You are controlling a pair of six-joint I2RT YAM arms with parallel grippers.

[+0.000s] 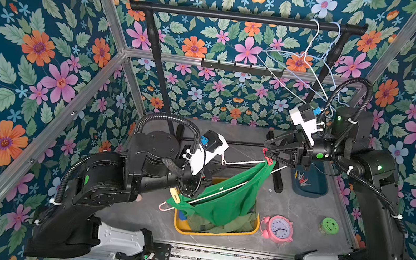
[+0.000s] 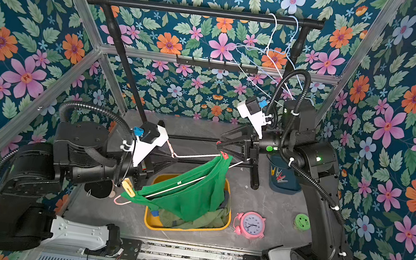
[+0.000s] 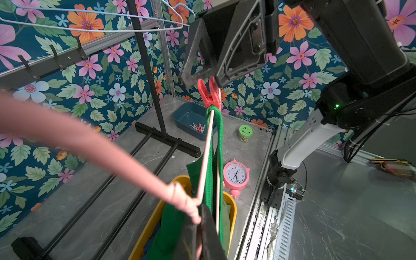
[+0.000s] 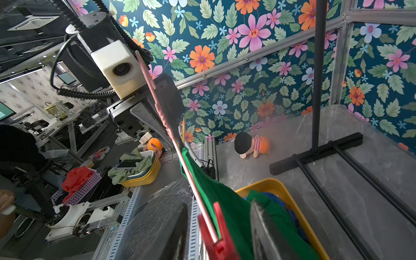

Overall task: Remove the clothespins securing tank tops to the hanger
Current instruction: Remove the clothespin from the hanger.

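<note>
The pink alarm clock (image 3: 236, 176), lower middle of the left wrist view, carries hour numerals round its dial. Print on the green tin (image 3: 245, 132) is illegible.

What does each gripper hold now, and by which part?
The left gripper holds the pink hanger at the base of its twisted neck. The right gripper holds nothing yet: its open jaws flank the red clothespin.

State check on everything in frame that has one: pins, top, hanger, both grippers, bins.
left gripper: shut on the pink hanger, at its neck.
right gripper: open, jaws straddling the red clothespin.
red clothespin: clipped on, pinning the green tank top to the hanger.
yellow clothespin: clipped on at the opposite shoulder.
green tank top: on the hanger, hem draped into the yellow bin.
blue tray: holds loose clothespins.
</note>
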